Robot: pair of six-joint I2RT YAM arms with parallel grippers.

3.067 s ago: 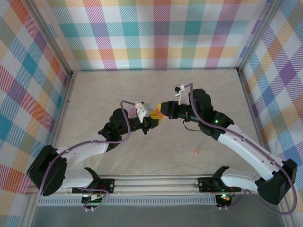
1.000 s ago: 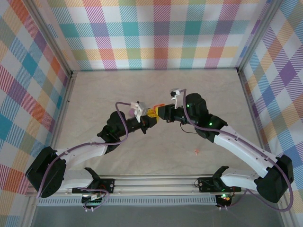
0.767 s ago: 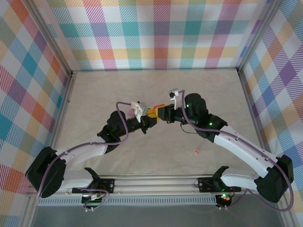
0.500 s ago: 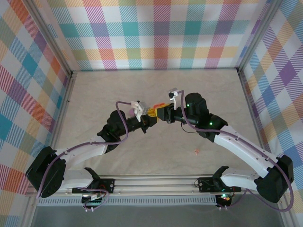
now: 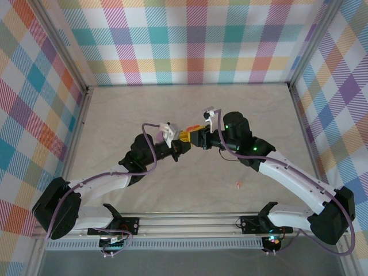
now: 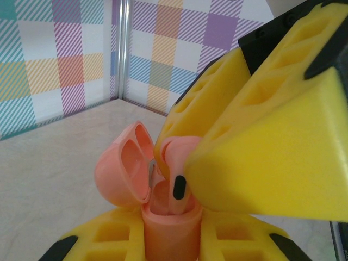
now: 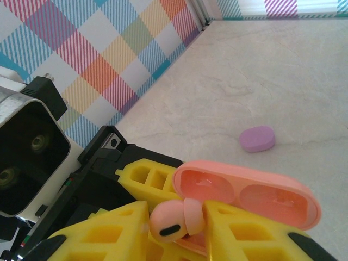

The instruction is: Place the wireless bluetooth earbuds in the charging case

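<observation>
Atop open case (image 6: 171, 231), earbud (image 6: 172, 159) near-upright.

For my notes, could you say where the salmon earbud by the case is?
In the right wrist view, the salmon earbud sits between the fingers of the right claw at the rim of the salmon case the left claw holds.

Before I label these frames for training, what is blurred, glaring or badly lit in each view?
Left wrist view: the right pincer looms close, soft-edged; the salmon case is sharper. Right wrist view: the salmon earbud is crisp, the lilac object behind slightly soft. Top view: even light, no glare.
</observation>
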